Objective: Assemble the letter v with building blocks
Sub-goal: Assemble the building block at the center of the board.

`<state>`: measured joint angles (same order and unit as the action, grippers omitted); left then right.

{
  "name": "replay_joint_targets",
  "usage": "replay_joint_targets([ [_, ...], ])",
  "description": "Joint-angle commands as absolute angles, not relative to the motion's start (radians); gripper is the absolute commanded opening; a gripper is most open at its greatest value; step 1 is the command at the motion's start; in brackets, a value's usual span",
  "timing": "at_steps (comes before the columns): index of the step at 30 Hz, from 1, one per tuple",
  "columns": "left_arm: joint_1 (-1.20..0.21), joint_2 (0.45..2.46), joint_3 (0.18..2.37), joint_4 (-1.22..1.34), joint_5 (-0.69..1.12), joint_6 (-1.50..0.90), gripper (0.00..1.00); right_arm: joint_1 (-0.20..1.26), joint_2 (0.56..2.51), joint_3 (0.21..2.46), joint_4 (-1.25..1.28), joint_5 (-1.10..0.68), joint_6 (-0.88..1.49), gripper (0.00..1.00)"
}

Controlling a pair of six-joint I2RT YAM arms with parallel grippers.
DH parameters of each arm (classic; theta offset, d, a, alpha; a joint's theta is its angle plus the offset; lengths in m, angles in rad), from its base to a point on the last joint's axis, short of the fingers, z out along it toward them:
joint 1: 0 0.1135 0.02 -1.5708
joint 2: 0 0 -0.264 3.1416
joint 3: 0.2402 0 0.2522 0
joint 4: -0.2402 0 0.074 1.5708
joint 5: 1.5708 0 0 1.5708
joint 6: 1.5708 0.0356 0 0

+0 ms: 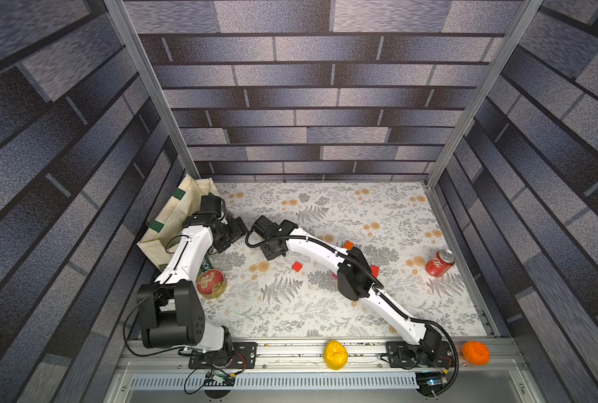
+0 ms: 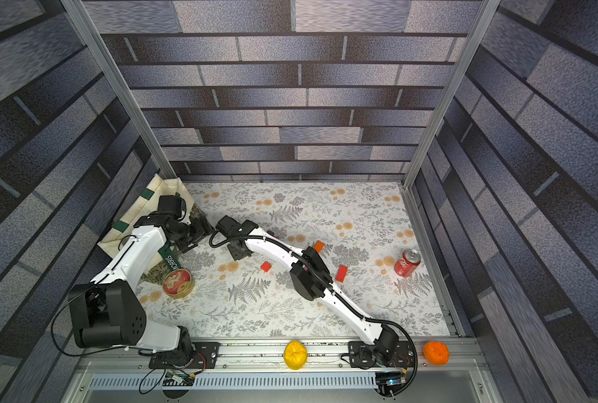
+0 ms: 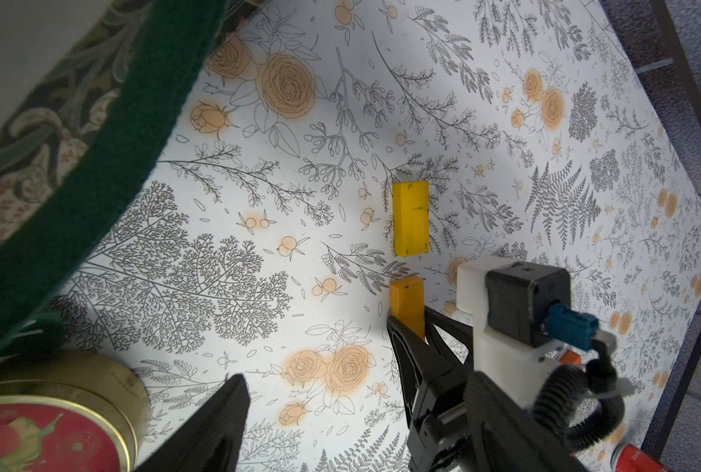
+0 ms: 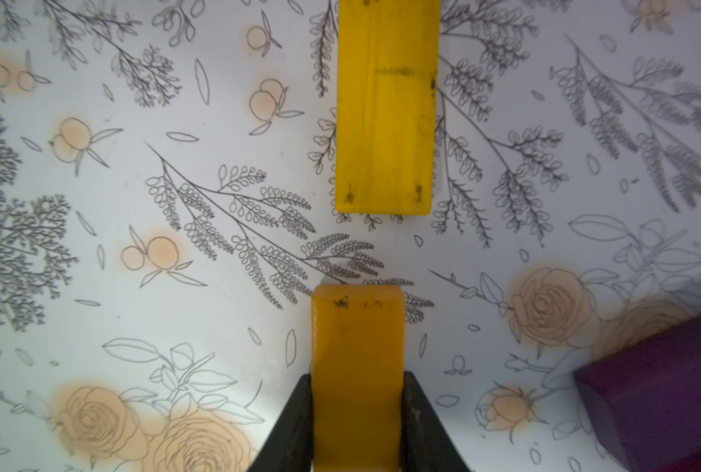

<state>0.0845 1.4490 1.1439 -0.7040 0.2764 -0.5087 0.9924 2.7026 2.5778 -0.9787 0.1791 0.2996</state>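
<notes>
In both top views the red soda can stands on the flower-printed tabletop, and the loose blocks lie scattered singly away from it. Nearest the can is a long red block, flat and rectangular, just beside the right arm. An orange block lies a little farther from the can. A small red cube sits farther still, past the arm. The right tool points down well apart from the can, and what it holds is hidden here. The left tool hangs farthest from the can, by a cloth bag.

In the left wrist view, one black finger of the left tool stands with bare tabletop beside it: the tool is spread wide and holds nothing. A round tin with a red lid sits near that finger. The right tool grips a darker yellow block (amber rather than lemon). A bright yellow block lies flat, end to end with it across a small gap. Both are well apart from the can.

In the right wrist view, the right tool's fingers press the long sides of the darker yellow block. Its free end faces the scuffed short end of the bright yellow block, slightly offset and not touching. A purple block lies near. Whether the held block rests on the tabletop cannot be told.
</notes>
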Motion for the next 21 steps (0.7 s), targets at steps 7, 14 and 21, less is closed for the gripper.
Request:
replay_joint_targets([
  [7,0.081,1.428,1.17,-0.735,0.264,-0.5,0.85,0.981,2.756,2.601,-0.951,0.189,0.319,0.23],
  [14,0.081,1.43,1.17,-0.736,0.265,-0.501,0.85,0.977,2.767,2.615,-0.951,0.196,0.319,0.23],
  [21,0.081,1.431,1.173,-0.736,0.268,-0.503,0.85,0.978,2.776,2.615,-0.95,0.213,0.332,0.23],
])
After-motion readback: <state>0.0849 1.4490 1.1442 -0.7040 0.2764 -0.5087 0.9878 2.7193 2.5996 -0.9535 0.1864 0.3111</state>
